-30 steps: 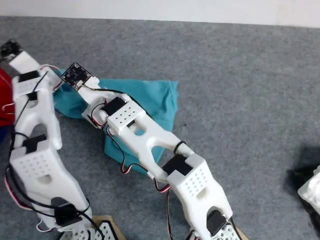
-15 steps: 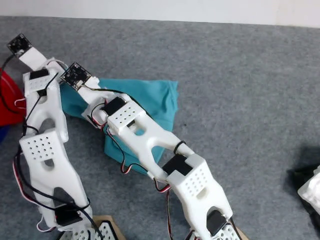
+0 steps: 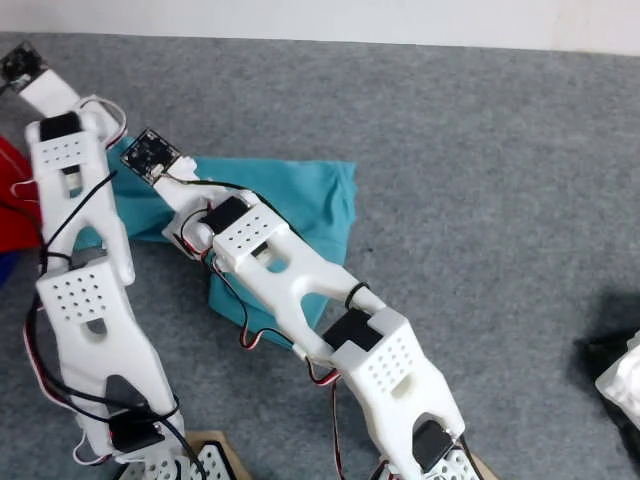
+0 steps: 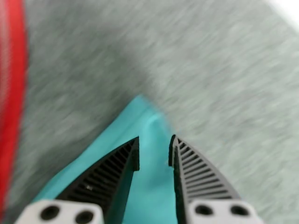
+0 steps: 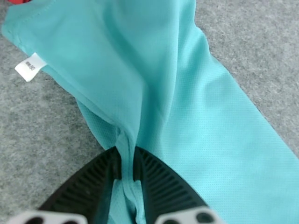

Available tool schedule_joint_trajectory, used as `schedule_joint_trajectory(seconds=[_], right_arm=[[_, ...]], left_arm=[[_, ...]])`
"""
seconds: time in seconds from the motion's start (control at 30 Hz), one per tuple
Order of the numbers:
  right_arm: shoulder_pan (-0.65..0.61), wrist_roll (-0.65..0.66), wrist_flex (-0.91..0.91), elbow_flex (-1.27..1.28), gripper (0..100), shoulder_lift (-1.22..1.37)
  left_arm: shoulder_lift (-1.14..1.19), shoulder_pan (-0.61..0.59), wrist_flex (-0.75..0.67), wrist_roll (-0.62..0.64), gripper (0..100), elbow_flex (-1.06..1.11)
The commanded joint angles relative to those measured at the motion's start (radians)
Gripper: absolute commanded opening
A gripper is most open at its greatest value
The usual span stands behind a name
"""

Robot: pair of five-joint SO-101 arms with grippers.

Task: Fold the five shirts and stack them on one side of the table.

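the teal shirt (image 3: 315,200) lay crumpled on the grey table (image 3: 480,150), under both arms. the right gripper (image 5: 126,151) pinched a ridge of its cloth between its jaws. the left gripper (image 4: 154,140) hung over a shirt corner, jaws a little apart. for a clean fold, the left likely needed to grip that corner fully before either arm lifted, keeping off the red shirt (image 3: 12,205) beside it.

You've got a matt teal shirt (image 5: 196,102), fine mesh knit, with a white fabric tag (image 5: 29,66). Table (image 3: 480,130) is rough grey felt. Arms (image 3: 390,365) are matt white plastic; fingers (image 4: 112,179) black ribbed plastic. Red cloth (image 3: 10,215) looks smooth.
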Motion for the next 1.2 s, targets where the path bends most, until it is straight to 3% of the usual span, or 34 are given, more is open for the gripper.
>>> schedule_joint_trajectory(seconds=[0.0,0.07,0.13,0.67,0.8,0.97,1.17], right_arm=[[-0.008,-0.008,-0.002,-0.015,0.6,-0.022],[-0.008,-0.008,-0.002,-0.015,0.6,-0.021],[-0.008,-0.008,-0.002,-0.015,0.6,-0.021],[-0.008,-0.006,-0.002,-0.015,0.6,-0.018],[-0.008,-0.006,-0.002,-0.015,0.6,-0.016],[-0.008,-0.006,-0.002,-0.015,0.6,-0.016],[-0.007,-0.006,-0.002,-0.015,0.6,-0.016]], left_arm=[[-0.094,-0.062,0.364,0.002,6,-0.062],[-0.105,-0.081,0.471,-0.021,0,-0.045],[-0.107,-0.099,0.531,-0.066,1,-0.041],[-0.317,-0.183,0.707,-0.132,0,-0.047],[-0.331,-0.176,0.680,-0.233,0,0.147],[-0.473,-0.171,0.575,-0.252,0,0.409],[-0.808,-0.171,0.258,-0.281,0,0.921]])
